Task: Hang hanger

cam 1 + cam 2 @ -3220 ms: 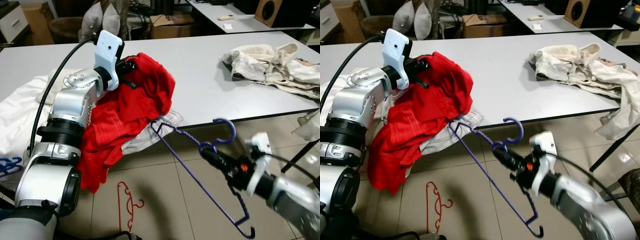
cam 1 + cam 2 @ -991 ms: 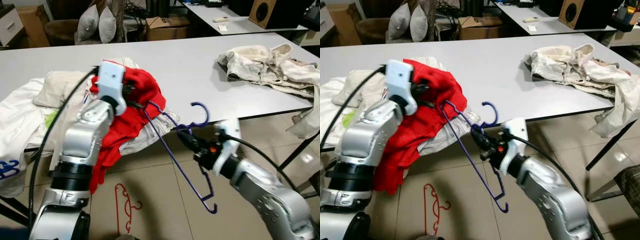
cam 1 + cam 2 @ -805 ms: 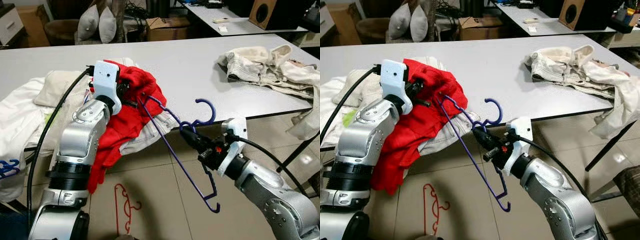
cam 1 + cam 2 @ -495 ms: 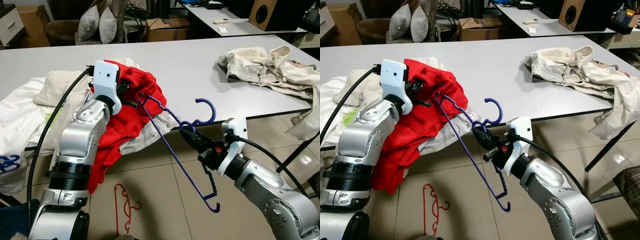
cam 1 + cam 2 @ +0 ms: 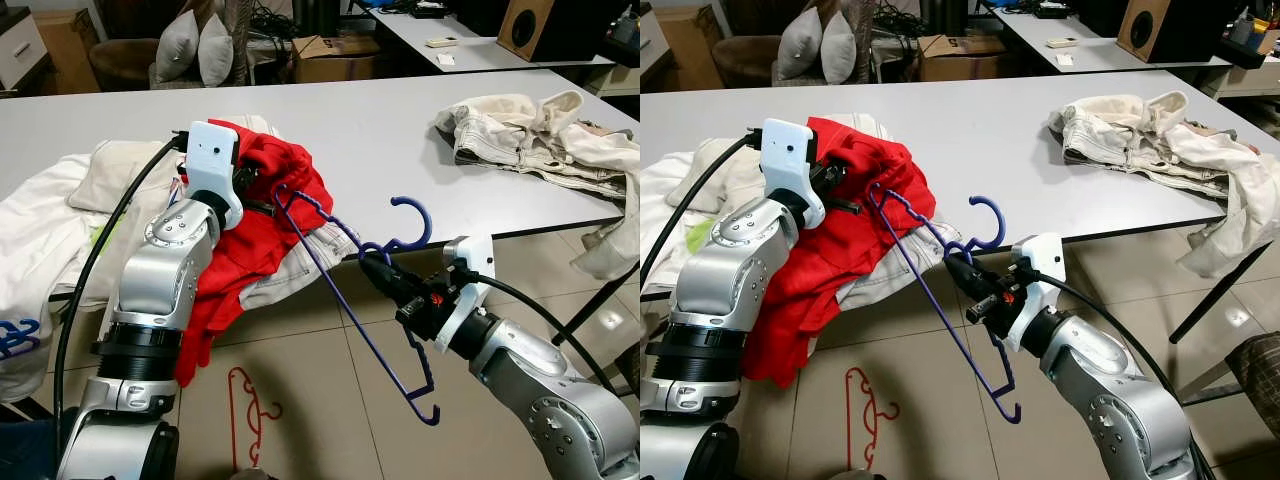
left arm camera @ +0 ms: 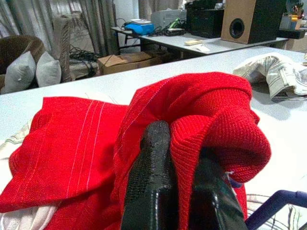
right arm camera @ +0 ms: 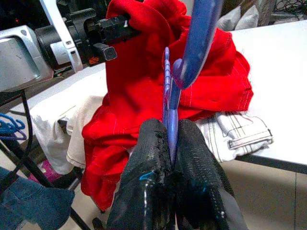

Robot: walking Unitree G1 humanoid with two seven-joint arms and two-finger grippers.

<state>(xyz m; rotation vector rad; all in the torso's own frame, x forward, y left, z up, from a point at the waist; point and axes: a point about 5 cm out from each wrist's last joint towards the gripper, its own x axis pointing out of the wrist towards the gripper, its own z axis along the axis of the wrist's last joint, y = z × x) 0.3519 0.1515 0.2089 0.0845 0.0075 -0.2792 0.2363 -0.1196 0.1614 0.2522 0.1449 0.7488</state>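
Right gripper [image 5: 958,270] is clamped on the purple hanger [image 5: 940,300] just below its hook, off the bench [image 5: 980,140] edge — far tip aimed at the red garment [image 5: 255,230], which the left gripper [image 5: 262,195] pinches, probably to thread it.

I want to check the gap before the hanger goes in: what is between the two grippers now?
In the left eye view, one arm of the purple hanger spans it, running from the right gripper up to the red garment that the left gripper holds.

Office-like room: long grey tables [image 5: 400,130], speaker [image 5: 540,25], cardboard box [image 5: 335,50]
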